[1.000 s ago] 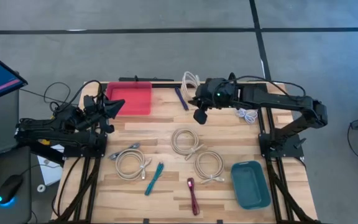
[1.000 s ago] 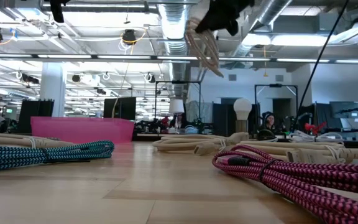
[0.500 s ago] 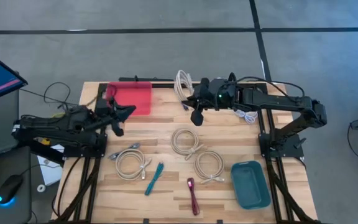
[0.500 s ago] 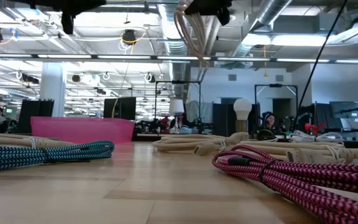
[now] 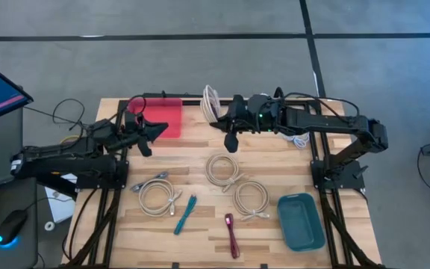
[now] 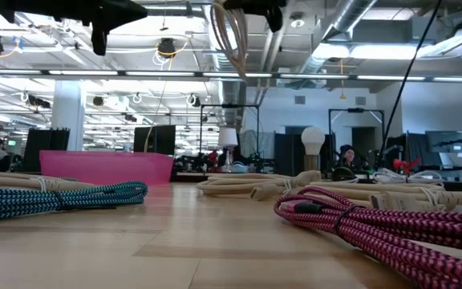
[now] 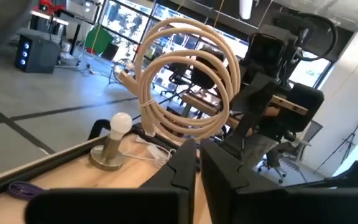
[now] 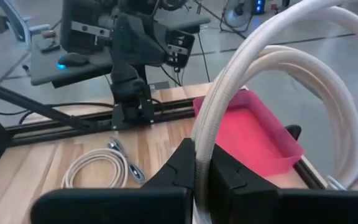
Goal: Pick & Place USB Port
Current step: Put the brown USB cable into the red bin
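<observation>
Pinching a coiled cream USB cable (image 5: 210, 102) aloft beside the shallow red plastic tray (image 5: 158, 117), the right hand (image 5: 216, 113) hangs over the wooden worktop (image 5: 200, 161); the left hand (image 5: 157, 128) nearby looks pressed together.

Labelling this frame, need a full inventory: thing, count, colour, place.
red bin: 1, red, far left of the table
teal bin: 1, teal, near right corner
cream cable coil: 1, cream, held in the air by the right gripper, just right of the red bin
cream coils on the table: 3, cream, middle and near-left of the table
white cable: 1, white, far right, under the right arm
teal cable: 1, teal, near edge, left of centre
pink cable: 1, pink, near edge, centre
purple cable: 1, purple, far edge
lamp: 1, white bulb, far side of the table
left gripper: 1, dark, beside the red bin, empty
right gripper: 1, dark, shut on the cream cable coil
</observation>
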You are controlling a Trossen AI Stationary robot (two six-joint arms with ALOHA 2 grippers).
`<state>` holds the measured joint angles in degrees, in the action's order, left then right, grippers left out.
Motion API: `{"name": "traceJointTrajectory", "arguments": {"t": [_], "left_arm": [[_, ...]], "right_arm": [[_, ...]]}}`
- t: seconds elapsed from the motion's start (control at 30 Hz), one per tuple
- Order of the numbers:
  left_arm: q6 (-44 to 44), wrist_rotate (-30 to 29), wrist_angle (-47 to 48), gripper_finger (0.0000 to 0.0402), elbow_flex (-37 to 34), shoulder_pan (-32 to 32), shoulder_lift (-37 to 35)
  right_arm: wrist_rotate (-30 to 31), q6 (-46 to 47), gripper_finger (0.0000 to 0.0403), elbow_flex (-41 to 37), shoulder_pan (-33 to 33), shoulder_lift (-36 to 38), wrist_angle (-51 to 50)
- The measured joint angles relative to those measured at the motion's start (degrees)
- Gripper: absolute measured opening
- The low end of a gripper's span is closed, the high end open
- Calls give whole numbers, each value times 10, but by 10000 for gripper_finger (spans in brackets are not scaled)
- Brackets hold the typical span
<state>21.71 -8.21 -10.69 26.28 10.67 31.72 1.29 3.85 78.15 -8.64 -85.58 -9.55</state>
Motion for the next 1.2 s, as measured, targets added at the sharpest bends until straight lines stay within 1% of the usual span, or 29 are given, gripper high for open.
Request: {"name": "traceJointTrajectory", "arguments": {"t": [0.13, 0.2, 0.3, 0.4, 0.47, 0.5, 0.57, 0.67, 0.8, 0.93, 1.03, 1.2], "left_arm": [[15, 37, -11, 66, 0, 15, 18], [17, 58, -33, 87, 0, 18, 31], [18, 74, -90, 111, 0, 18, 55], [37, 88, -164, 124, 0, 18, 79], [51, 100, -194, 127, 0, 17, 92], [57, 107, -207, 128, 0, 17, 99], [69, 118, -212, 129, 0, 16, 110], [77, 119, -214, 127, 0, 16, 121], [78, 119, -217, 124, 0, 16, 123], [78, 119, -222, 125, 0, 16, 123], [77, 119, -229, 126, 0, 16, 123], [78, 119, -233, 124, 0, 16, 123]], "right_arm": [[-1, 6, 5, 0, -1, 0, 23], [-6, 6, 5, 0, -1, 0, 34], [-10, 7, 5, 1, 5, -14, 61], [-15, 9, 5, -2, 7, -23, 69], [-20, 12, 5, 3, 15, -40, 112], [-25, 19, 5, 2, 16, -44, 114], [-27, 27, 5, 0, 19, -61, 132], [-28, 31, 5, 1, 26, -79, 161], [-31, 37, 5, 30, 26, -101, 162], [-57, 38, 5, 68, 26, -135, 156], [-61, 37, 5, 101, 26, -161, 155], [-73, 33, 5, 141, 26, -194, 129]]}}
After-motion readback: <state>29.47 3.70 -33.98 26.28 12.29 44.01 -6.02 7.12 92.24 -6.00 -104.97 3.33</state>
